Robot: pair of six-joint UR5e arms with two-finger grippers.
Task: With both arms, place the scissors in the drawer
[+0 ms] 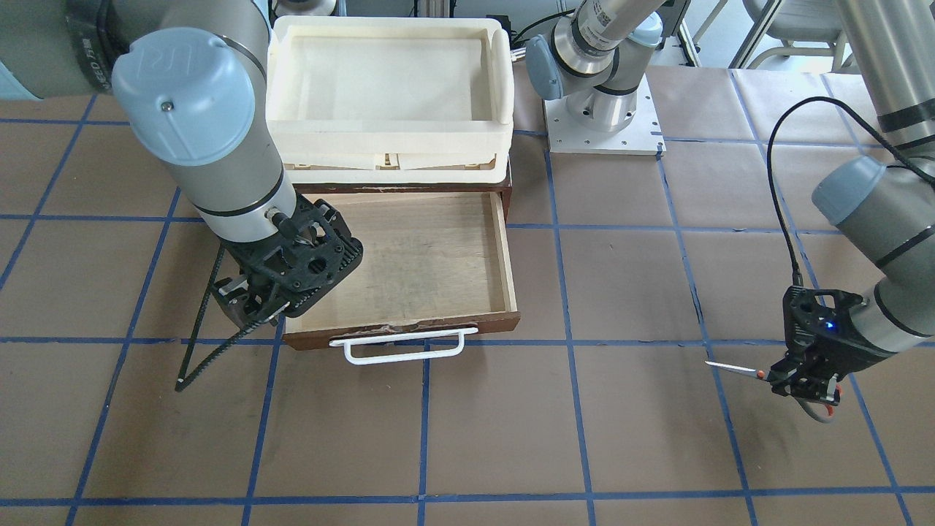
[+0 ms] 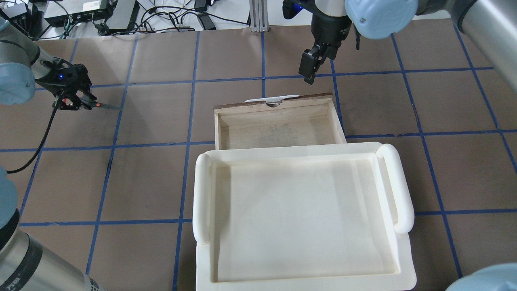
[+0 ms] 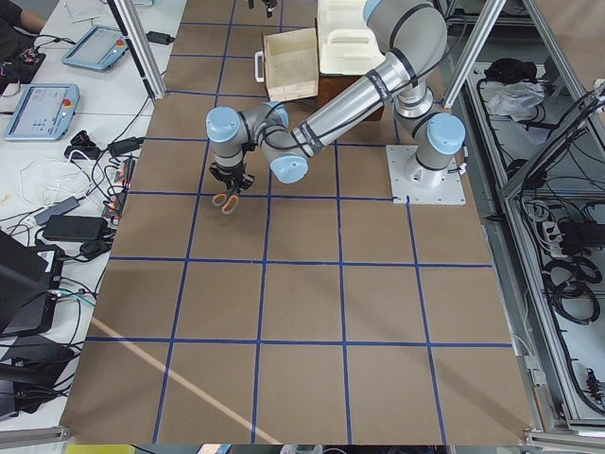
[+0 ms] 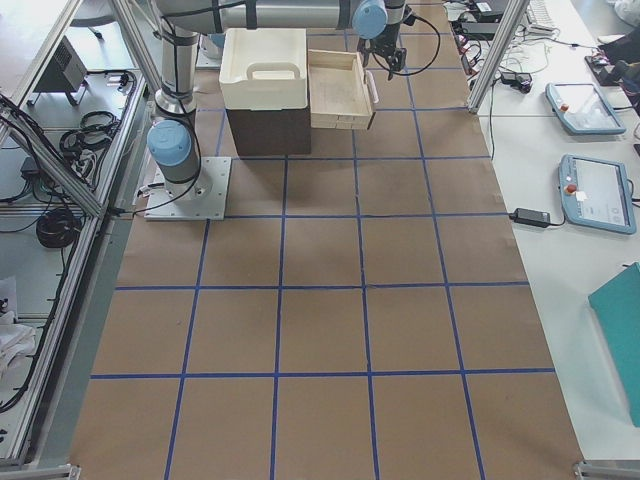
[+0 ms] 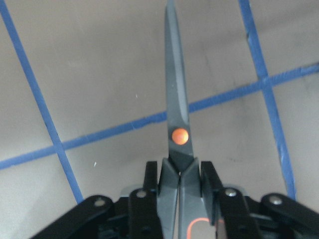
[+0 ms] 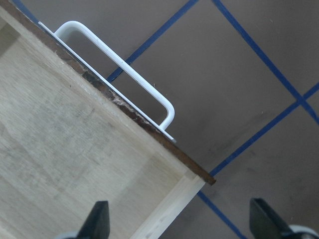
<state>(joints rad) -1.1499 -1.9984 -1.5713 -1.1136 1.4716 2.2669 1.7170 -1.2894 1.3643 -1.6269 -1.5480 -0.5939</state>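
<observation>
1. Between the left jaws the scissors [image 5: 178, 124] are clamped just behind the orange pivot dot [image 5: 179, 135]. One black finger [image 5: 210, 181] presses each side of the grey shanks.
2. Ahead of those jaws the closed blades stick straight out over the tabletop [image 1: 628, 292]. The orange-lined handle loops lie back under the jaws.
3. Seen from the front-facing camera, the left arm [image 1: 876, 219] holds the scissors well off to the robot's left of the drawer [image 1: 416, 256]. The blade tip points toward the drawer's side of the tabletop. Scissors and drawer are well apart.
4. Over on the other side, the right jaws are spread wide and hold nothing. Their fingertips [image 6: 99, 221] show at the two bottom corners of the right wrist view.
5. Below and between those fingertips lies a front corner of the drawer, with one end of the white handle [image 6: 122, 62] just beyond it. The right arm [image 1: 219, 168] hangs above that corner, touching neither.
6. Farther out, the drawer stands open, showing its pale wooden floor. Its handle faces away from the robot.
7. Behind the drawer, a cream tray [image 1: 387, 146] sits on top of the dark-brown case [image 4: 265, 130] that the drawer slides from.
</observation>
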